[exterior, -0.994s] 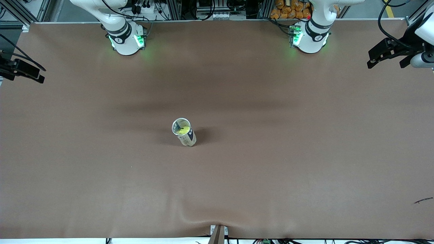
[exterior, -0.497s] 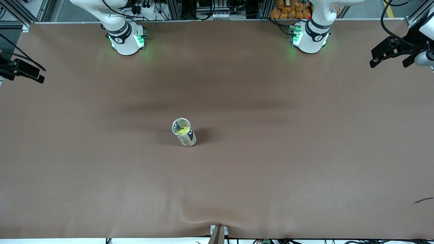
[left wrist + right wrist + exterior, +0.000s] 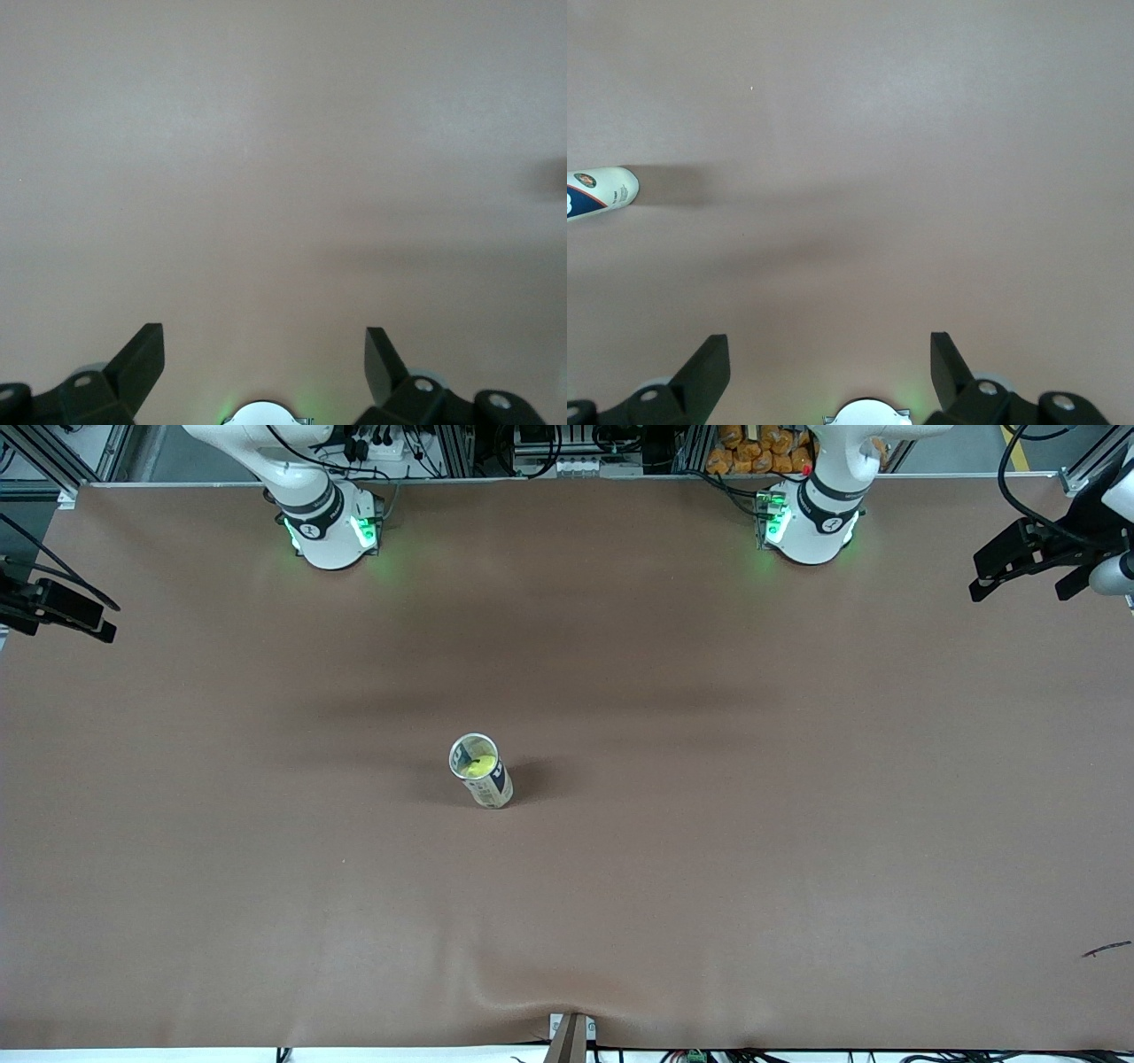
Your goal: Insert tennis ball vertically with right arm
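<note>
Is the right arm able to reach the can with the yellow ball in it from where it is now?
Probably yes. The can stands upright and alone in the middle of the table, with nothing beside it. The right gripper is open and empty over the table edge at its own end, so the way looks free, though it is a long reach.

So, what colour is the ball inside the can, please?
Yellow-green; the ball shows best in the front view.

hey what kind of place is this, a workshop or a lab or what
Most likely a robotics lab. Two white robot arms are bolted along the edge of a brown-covered table, metal framing and cables run along that edge, and a lone ball can stands mid-table.
</note>
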Robot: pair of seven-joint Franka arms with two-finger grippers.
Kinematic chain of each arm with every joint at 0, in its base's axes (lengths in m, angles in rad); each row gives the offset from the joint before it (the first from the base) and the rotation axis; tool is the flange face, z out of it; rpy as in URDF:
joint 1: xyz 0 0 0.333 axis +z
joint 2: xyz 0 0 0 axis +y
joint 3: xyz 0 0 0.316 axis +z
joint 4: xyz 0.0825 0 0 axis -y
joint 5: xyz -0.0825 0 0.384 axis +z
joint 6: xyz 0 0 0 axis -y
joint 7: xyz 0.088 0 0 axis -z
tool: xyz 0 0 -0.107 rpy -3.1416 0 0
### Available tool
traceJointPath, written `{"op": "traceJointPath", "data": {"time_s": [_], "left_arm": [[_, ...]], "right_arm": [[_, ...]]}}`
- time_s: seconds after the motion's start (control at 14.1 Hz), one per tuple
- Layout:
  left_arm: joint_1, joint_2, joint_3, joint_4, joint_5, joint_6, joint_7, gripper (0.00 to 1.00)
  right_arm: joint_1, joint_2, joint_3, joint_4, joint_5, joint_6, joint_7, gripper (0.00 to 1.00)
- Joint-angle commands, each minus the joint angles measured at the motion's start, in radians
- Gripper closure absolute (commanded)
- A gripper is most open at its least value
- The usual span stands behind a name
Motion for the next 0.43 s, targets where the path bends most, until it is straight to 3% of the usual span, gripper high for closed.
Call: {"op": "traceJointPath", "data": {"time_s": [0.0, 0.36], "left_arm": [[0.002, -0.014, 0.000, 0.002, -0.001, -0.011, 0.006, 0.00], [0.012, -0.014, 0.000, 0.001, -0.001, -0.012, 0.002, 0.00]], "right_arm": [[-0.002, -0.011, 0.007, 0.006, -0.009, -0.016, 0.011, 0.00], [-0.006, -0.011, 0.009, 0.002, -0.009, -0.016, 0.013, 0.00]]}}
